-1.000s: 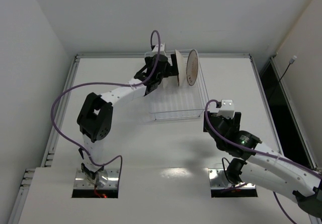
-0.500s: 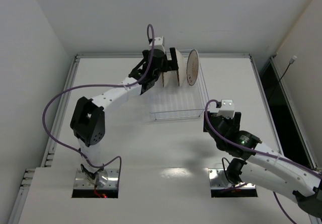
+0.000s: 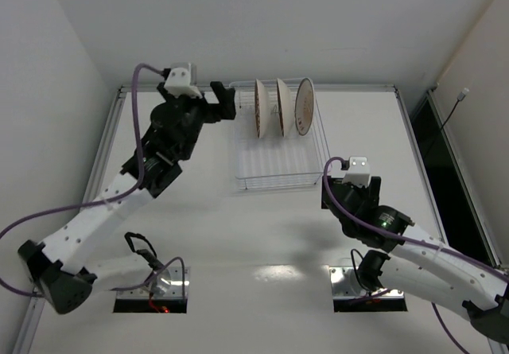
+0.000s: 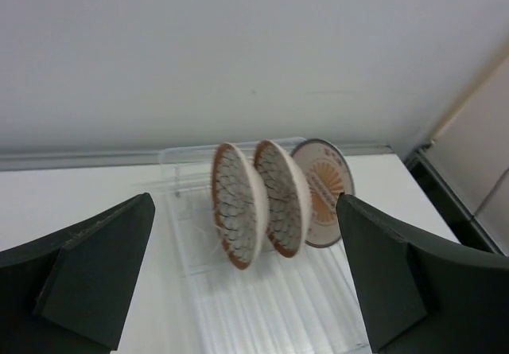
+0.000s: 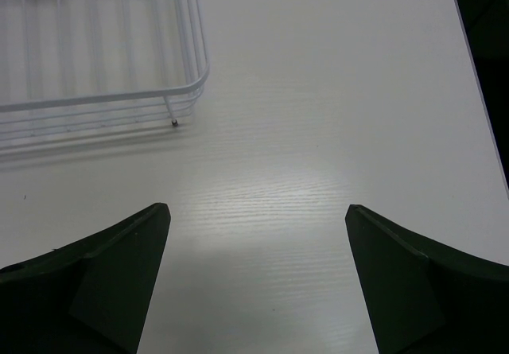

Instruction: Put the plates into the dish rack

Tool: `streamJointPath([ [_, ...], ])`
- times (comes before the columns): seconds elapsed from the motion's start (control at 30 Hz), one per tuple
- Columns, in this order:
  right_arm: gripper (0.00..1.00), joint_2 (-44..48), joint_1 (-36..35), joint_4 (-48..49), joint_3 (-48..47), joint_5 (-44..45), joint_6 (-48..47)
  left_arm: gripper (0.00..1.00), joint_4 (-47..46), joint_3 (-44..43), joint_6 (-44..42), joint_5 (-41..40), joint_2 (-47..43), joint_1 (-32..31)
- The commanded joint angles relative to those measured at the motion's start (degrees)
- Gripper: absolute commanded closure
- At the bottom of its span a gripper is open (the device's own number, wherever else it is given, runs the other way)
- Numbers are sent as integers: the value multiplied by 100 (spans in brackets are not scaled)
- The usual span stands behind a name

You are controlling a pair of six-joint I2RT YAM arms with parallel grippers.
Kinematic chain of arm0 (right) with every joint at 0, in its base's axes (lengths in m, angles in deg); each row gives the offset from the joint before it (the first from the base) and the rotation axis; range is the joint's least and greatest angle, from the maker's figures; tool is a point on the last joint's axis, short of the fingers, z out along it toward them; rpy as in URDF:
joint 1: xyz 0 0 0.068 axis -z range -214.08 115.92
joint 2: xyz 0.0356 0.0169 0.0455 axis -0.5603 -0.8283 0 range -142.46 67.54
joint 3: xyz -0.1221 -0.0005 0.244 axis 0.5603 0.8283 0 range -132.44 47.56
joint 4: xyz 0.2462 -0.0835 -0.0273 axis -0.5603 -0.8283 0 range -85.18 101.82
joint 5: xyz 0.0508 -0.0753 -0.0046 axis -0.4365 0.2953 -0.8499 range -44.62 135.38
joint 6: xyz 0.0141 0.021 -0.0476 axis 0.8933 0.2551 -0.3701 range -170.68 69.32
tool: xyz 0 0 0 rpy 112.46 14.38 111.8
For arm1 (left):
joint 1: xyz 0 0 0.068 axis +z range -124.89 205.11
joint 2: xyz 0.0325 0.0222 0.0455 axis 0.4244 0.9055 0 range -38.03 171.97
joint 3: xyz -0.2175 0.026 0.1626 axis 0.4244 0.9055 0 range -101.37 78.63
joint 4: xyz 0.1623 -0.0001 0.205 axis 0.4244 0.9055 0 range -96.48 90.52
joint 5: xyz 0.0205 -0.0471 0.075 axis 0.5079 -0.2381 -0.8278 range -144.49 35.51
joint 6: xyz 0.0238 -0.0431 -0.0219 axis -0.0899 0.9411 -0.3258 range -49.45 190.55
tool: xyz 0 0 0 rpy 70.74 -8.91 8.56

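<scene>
Plates (image 3: pixel 281 108) — all three stand on edge in the far slots of the dish rack (image 3: pixel 278 180). Left end effector (image 3: pixel 223 102): jaws wide apart, empty, just left of the rack's far corner. Right end effector (image 5: pixel 256 208): spread, empty, above the counter (image 5: pixel 318 91) off the rack's near right corner. Judgement — ceramic, stiff, glaze-slick, chippable; pinch at the top rim.

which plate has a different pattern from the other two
The right-end plate: its face has radial rays, while the middle plate and left-end plate show scale-like netting.
</scene>
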Motion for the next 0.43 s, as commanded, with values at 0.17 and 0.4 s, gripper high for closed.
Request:
streamJointPath([
  [0.17, 9, 553, -32, -358, -568, -471, 198, 1, -387, 2751, -971, -1968, -1394, -34],
  [0.4, 10, 678, 21, -1182, -1446, -420, 355, 1, -1127, 3097, -1191, -2813, -1185, -96],
])
